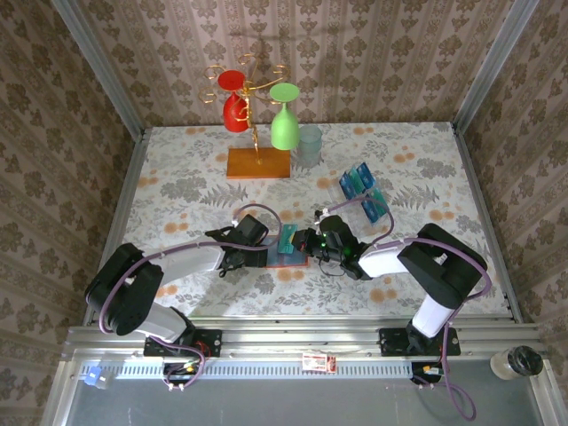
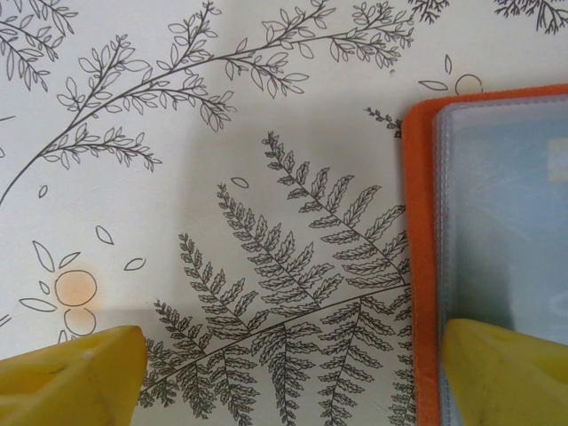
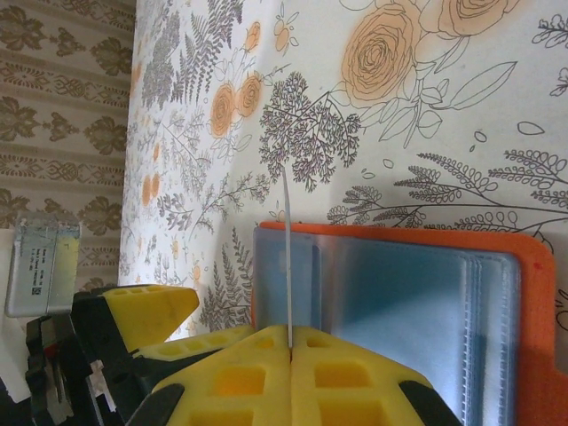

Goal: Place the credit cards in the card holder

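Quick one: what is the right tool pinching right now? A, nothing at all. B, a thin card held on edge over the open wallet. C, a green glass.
B: the right tool is shut on a thin card, edge-on over the orange wallet.

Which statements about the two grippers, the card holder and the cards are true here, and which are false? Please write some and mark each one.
1. The right gripper is shut on a card. True.
2. The card holder lies closed. False: it lies open, with its pockets showing.
3. The left gripper is open. True.
4. The left gripper holds a card. False: its fingers stand wide apart and no card is between them.
5. The clear rack has no cards in it. False: blue cards stand in it.
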Robot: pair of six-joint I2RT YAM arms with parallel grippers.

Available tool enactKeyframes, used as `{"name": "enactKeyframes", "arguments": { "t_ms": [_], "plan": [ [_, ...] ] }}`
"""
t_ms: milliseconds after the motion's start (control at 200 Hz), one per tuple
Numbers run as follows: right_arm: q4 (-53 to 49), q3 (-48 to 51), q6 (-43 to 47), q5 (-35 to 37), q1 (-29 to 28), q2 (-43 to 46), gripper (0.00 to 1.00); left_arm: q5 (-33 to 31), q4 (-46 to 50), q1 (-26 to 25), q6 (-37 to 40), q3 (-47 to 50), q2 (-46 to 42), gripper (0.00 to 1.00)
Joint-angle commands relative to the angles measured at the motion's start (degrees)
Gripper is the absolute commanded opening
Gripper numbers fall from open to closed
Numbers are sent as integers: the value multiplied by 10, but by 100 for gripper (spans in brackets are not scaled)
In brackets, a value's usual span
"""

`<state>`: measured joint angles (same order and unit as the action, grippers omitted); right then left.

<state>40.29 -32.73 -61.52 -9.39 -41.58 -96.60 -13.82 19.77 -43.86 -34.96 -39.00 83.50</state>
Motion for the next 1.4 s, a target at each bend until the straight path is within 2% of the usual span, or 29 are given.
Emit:
{"name": "enactKeyframes", "arguments": {
  "t_ms": [0,495,1395],
  "plan": [
    [4,-14,5,10,-5,-15,0,-3,21,-3,-6,16,0,88],
    [47,-13,-14,-25,-5,-57,0,-5,23,-3,-8,18,-2,88],
    [-9,9,-27,-20,-21,-46,0,-7,23,-3,-10,14,-2,88]
  ]
}}
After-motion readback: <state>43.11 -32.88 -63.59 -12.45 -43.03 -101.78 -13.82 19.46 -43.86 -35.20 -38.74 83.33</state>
